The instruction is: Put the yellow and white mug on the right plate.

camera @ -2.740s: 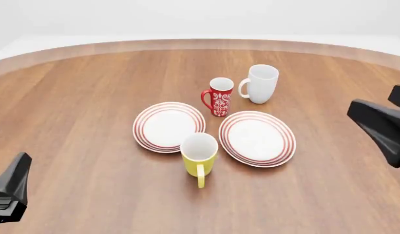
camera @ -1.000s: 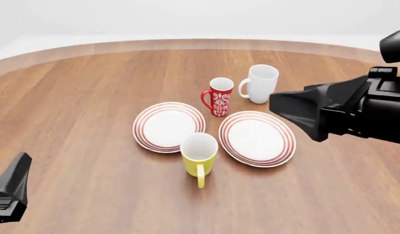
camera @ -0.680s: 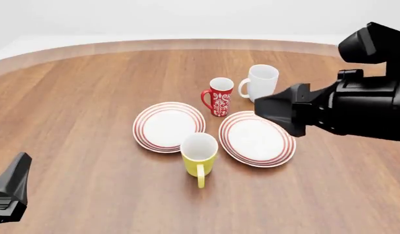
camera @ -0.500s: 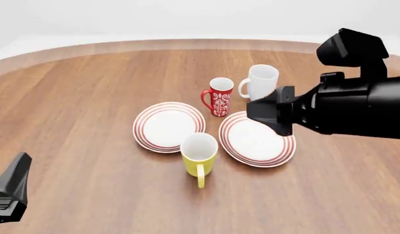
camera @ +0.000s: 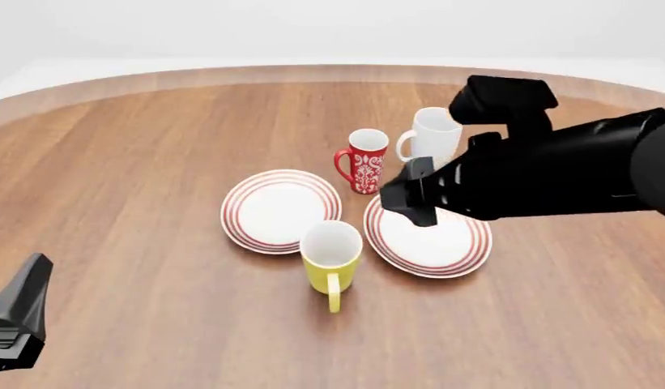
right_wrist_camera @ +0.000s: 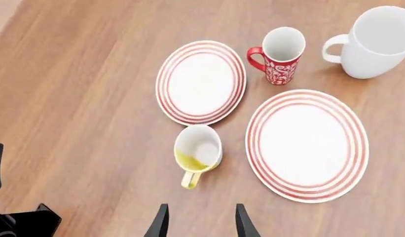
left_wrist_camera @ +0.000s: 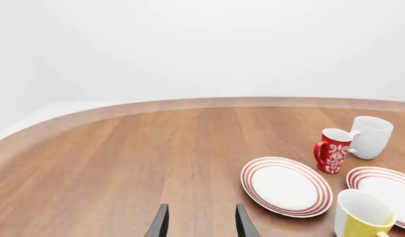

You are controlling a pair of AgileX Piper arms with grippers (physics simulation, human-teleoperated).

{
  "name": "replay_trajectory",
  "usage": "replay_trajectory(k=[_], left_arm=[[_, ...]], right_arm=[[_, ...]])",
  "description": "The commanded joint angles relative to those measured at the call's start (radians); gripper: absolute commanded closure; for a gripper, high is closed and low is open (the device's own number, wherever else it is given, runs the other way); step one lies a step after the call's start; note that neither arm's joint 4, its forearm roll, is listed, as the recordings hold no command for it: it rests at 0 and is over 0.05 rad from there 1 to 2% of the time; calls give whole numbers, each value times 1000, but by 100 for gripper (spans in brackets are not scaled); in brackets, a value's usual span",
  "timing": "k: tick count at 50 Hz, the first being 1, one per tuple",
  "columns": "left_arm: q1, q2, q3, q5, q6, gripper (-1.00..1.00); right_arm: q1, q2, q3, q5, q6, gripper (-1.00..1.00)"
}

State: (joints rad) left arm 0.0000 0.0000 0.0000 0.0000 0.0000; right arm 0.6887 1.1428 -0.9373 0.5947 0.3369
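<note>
Mug (left_wrist_camera: pixel 360 217) at lower right of the left wrist view, upright on bench (left_wrist_camera: pixel 123 158), beside right plate (left_wrist_camera: pixel 386 190); left end effector (left_wrist_camera: pixel 199 224) released.
Front view: mug centre, touching nothing; right end effector (camera: pixel 413 198) over plate's upper left edge, cannot tell its state there.
Right wrist view: fingers (right_wrist_camera: pixel 161 222) apart, mug just above them.

The round wooden table (camera: pixel 148 162) carried two red-ringed plates (camera: pixel 280 211) (camera: pixel 451 243), and yellow (camera: pixel 331 258), red (camera: pixel 364 160) and white (camera: pixel 432 138) mugs mid-frame.
</note>
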Motion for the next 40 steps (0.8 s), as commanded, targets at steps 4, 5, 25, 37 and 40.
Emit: replay_trajectory(k=[4,5,25,37,40], left_arm=[[0,0,0,0,0,-100],[0,0,0,0,0,-100],[0,0,0,0,0,-100],[0,0,0,0,0,-100],[0,0,0,0,0,-100]], right_arm=[[33,133,-18,-52,12,-100],[33,138,-20,-54,12,-100],[73,238,-34,-128,43,-100],[96,284,-2,-199,82,-100],[103,294,12,-220,91,-100]])
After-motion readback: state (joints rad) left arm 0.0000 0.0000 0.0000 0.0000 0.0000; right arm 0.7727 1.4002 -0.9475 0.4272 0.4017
